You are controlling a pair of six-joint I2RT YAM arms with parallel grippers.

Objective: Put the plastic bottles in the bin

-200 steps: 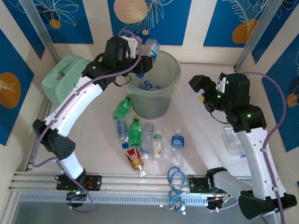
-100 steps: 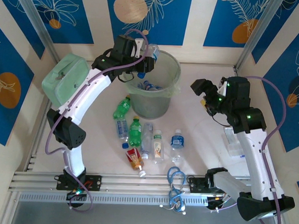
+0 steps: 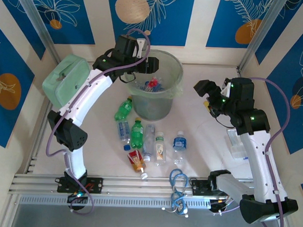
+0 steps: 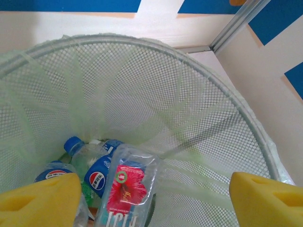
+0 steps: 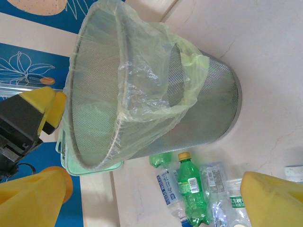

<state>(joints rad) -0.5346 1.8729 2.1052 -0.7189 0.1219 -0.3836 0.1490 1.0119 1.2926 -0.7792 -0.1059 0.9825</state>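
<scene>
My left gripper (image 3: pixel 148 64) hangs over the near-left rim of the bin (image 3: pixel 153 107), its jaws wide apart and empty. Below it, inside the mesh bin (image 4: pixel 165 94), a clear bottle with a red flower label (image 4: pixel 125 189) lies on top of blue-labelled bottles (image 4: pixel 102 170). Several plastic bottles lie on the table in front of the bin: two green ones (image 3: pixel 136 133), clear ones (image 3: pixel 149 141) and a red-labelled one (image 3: pixel 136 160). My right gripper (image 3: pixel 205 93) is open to the right of the bin (image 5: pixel 203 109), apart from it, with bare table below.
A mint-green soft case (image 3: pixel 65 79) sits left of the bin, close to my left arm. A coiled blue cable (image 3: pixel 177 192) lies at the front rail. A clear flat plastic piece (image 3: pixel 238 145) rests beside my right arm. Walls close in the table's back and sides.
My left gripper opened over the bin and the clear bottle it held dropped in among the others. The right arm has hardly moved.
</scene>
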